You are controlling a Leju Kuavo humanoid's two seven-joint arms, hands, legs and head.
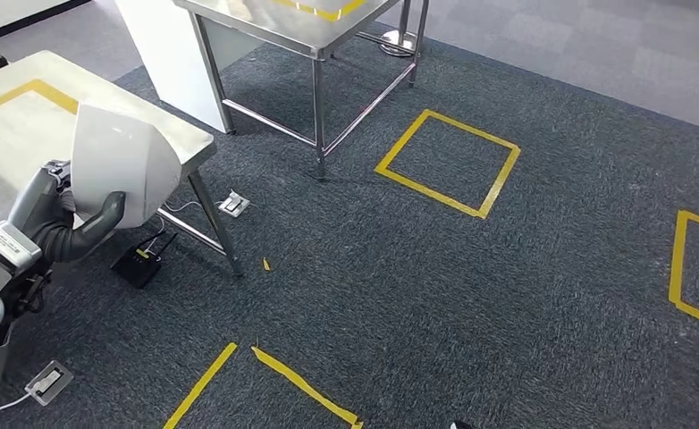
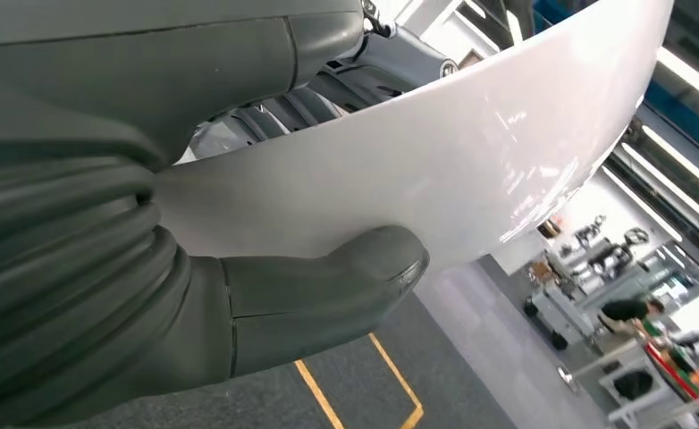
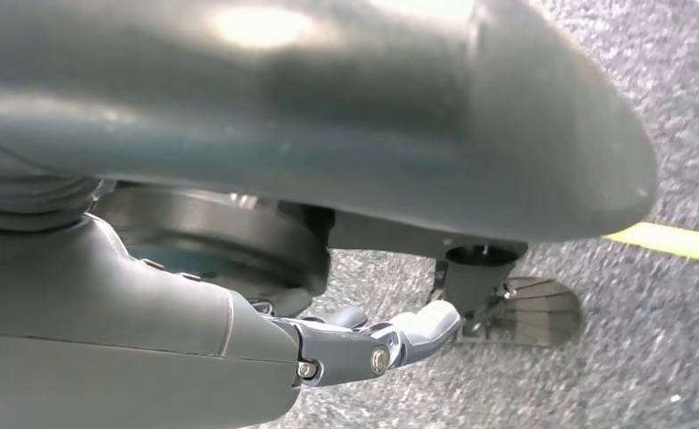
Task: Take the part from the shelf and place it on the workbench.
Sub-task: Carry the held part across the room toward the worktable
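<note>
Left robot hand [image 1: 71,217] — clamped on white part [image 1: 118,170] | over counter [image 1: 24,125] edge | right robot hand [image 3: 364,344] — state unclear

A dark grey carpet [image 1: 471,295] covers the floor, marked with yellow tape: a full square outline [image 1: 448,163] near the middle, part of another square [image 1: 696,268] at the right edge, and a broken corner of tape [image 1: 265,380] near the bottom. A steel workbench [image 1: 11,134] with a yellow tape outline on its top stands at the left; a second steel table [image 1: 306,27] stands further back. On the carpet beside the workbench legs lie a small black box [image 1: 142,261], a silver floor socket [image 1: 233,205] and a white socket [image 1: 47,382] with a cable.
</note>
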